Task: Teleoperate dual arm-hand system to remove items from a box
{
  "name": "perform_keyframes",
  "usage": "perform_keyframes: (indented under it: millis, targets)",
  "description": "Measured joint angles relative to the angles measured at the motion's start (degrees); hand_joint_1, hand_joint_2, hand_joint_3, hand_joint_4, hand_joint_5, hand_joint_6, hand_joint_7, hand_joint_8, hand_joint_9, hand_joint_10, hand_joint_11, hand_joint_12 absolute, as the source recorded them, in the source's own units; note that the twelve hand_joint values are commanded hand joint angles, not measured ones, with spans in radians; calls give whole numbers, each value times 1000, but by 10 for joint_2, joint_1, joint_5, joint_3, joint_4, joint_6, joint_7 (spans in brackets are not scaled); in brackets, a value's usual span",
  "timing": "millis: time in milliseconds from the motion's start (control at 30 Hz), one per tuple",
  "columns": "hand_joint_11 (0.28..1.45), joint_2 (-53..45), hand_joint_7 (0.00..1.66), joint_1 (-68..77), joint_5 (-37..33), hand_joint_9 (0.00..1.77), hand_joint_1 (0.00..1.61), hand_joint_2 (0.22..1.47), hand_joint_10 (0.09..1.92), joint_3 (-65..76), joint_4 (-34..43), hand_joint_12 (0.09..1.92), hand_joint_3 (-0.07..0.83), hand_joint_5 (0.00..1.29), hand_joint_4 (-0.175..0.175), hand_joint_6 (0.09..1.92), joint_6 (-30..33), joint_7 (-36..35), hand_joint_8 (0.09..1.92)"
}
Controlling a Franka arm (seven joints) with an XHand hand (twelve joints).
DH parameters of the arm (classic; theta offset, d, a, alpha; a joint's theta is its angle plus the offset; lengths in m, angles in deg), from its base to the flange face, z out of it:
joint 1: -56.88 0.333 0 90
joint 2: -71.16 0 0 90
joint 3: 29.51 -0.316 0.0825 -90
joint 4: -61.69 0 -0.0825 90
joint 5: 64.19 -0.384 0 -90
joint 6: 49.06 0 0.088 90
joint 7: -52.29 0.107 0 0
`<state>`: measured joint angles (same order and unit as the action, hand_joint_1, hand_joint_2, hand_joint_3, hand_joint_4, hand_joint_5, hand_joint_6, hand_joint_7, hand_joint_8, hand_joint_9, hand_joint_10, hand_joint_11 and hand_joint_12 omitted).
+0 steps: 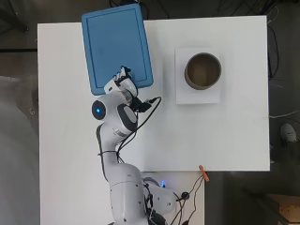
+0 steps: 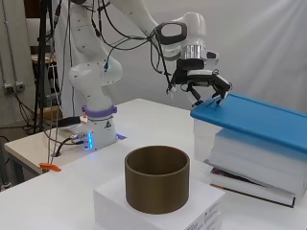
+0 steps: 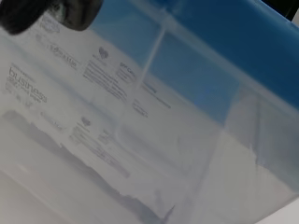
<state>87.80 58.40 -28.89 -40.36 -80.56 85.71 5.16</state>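
Observation:
A clear plastic box (image 2: 249, 158) with a blue lid (image 1: 117, 44) stands at the table's far left in the overhead view. In the side view the blue lid (image 2: 259, 120) covers the box. My hand (image 2: 205, 88) hangs over the lid's near corner, its fingers curled down with their tips on the lid's edge. From above, the hand (image 1: 123, 78) sits at the lid's near edge. In the wrist view the box wall (image 3: 163, 140) fills the picture, the lid (image 3: 224, 28) runs along it, and a dark finger (image 3: 46, 11) shows at one corner. The box's contents are hidden.
A brown open cylinder (image 1: 202, 70) stands on a flat white box (image 1: 197, 96) to the right. The lidded box rests on a stack of books (image 2: 254, 189). An orange clip (image 1: 204, 172) lies at the table's near edge.

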Motion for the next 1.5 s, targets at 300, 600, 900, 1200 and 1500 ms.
perform_keyframes:
  millis: [300, 600, 900, 1200, 1500]
  targets:
    - [626, 54, 844, 8, -41, 975, 948, 1184, 1807, 16, -6, 1540, -1, 840, 175, 1190, 37, -26, 1758]
    - [657, 70, 863, 9, -32, 1002, 930, 1200, 1829, 27, -11, 1613, 3, 807, 175, 1236, 60, -22, 1856]
    - [594, 90, 832, 10, -65, 1002, 1202, 1217, 1303, 39, 54, 1270, -1, 763, -175, 1196, 77, -9, 1365]
    - [631, 71, 955, 4, -71, 1088, 1196, 1194, 731, 36, 131, 838, 0, 730, -103, 1211, 37, 39, 1198]
    - [687, 34, 1025, 2, -101, 1173, 1011, 1199, 248, 42, 165, 322, 3, 769, 83, 1250, -6, 24, 583]
